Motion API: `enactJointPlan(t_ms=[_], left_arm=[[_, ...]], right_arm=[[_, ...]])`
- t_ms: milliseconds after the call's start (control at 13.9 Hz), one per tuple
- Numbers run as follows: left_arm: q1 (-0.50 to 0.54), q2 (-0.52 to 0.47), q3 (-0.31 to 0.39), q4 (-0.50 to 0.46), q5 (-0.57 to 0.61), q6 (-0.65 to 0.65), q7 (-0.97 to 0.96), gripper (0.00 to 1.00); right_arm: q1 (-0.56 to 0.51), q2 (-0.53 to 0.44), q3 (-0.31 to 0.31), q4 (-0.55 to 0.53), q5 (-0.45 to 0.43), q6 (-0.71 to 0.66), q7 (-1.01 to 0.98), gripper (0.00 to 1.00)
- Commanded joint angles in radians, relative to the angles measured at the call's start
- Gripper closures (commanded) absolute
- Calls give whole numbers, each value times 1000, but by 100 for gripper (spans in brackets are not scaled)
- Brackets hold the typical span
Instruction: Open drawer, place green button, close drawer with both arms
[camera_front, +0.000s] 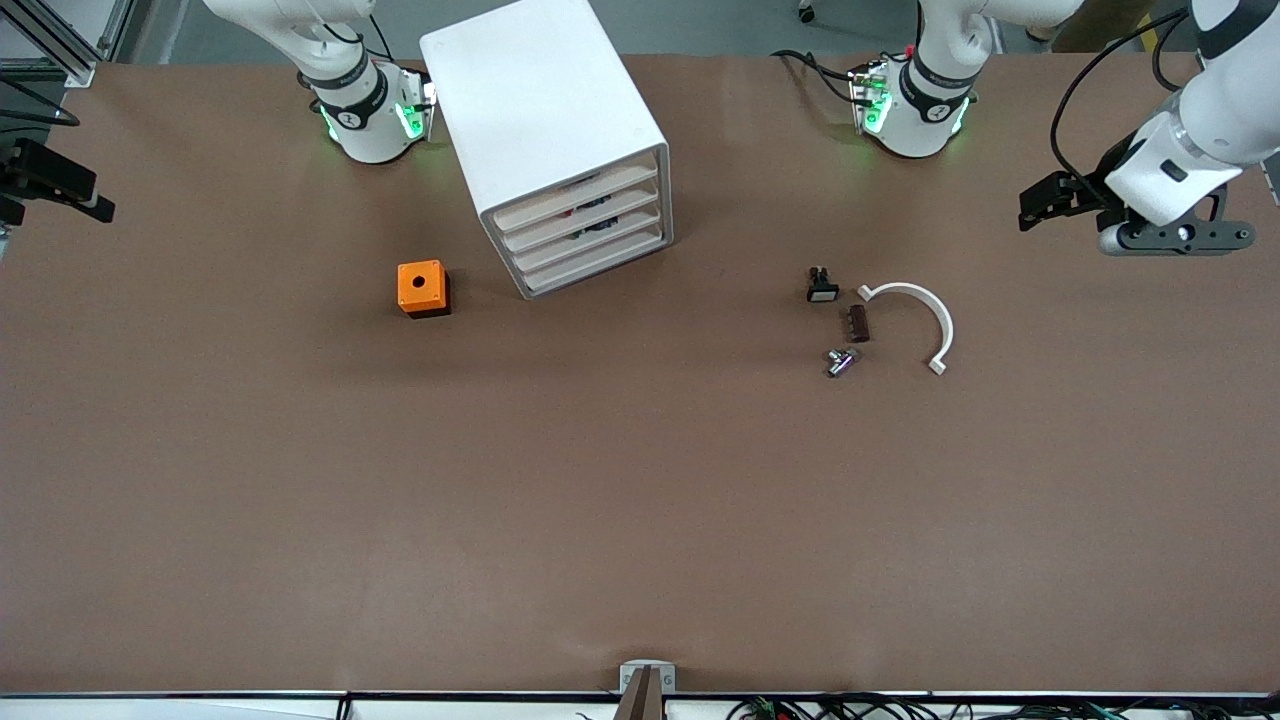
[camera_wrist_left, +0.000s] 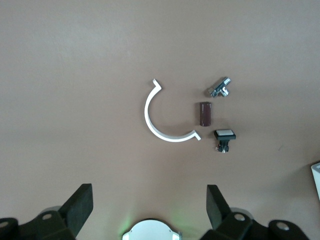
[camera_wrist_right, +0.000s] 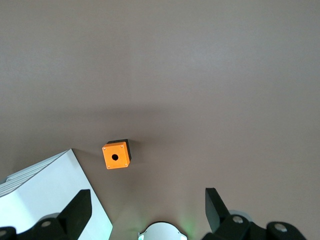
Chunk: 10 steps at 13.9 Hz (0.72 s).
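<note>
**Front view.** The white cabinet (camera_front: 545, 130) stands on the tabletop (camera_front: 640, 520) near the right arm's base. It is turned at an angle. Its four drawers (camera_front: 585, 235) face the front camera, skewed toward the left arm's end. Each drawer front is a flat, plain white strip. Its long axis is level and runs obliquely across the tabletop. All four are pushed in flush. Dark and red contents show faintly in the gaps between them.

The tabletop is a matte brown sheet. Cables lie along its edge nearest the camera. An orange box (camera_front: 422, 288) with a round hole on top sits beside the cabinet, toward the right arm's end.

Toward the left arm's end, four small things lie close together:
- a black part with a white cap (camera_front: 822, 287)
- a brown block (camera_front: 859, 323)
- a silver fitting (camera_front: 840, 362)
- a white arc clip (camera_front: 915, 320)

The left pincer (camera_front: 1035, 208) hangs over the left arm's end of the tabletop. The right pincer (camera_front: 60, 190) hangs over the right arm's end.

**Left wrist view.** The left pincer's fingers (camera_wrist_left: 80, 207) are spread wide and hold nothing. The four small things lie below on bare brown surface.

**Right wrist view.** The right pincer's fingers (camera_wrist_right: 217, 205) are spread wide and empty. The orange box and a corner of the cabinet are in sight.
</note>
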Motion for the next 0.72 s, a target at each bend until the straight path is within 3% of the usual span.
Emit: enactJointPlan(t_ms=[0, 288, 648], left_arm=[[6, 48, -13, 112, 22, -4, 7, 0], [-12, 195, -15, 422, 14, -171, -2, 0], [2, 217, -13, 444, 0, -171, 9, 0]], right_arm=[[8, -30, -2, -33, 2, 1, -11, 0], [6, -53, -2, -60, -2, 6, -13, 0], [6, -58, -4, -71, -5, 7, -13, 0]])
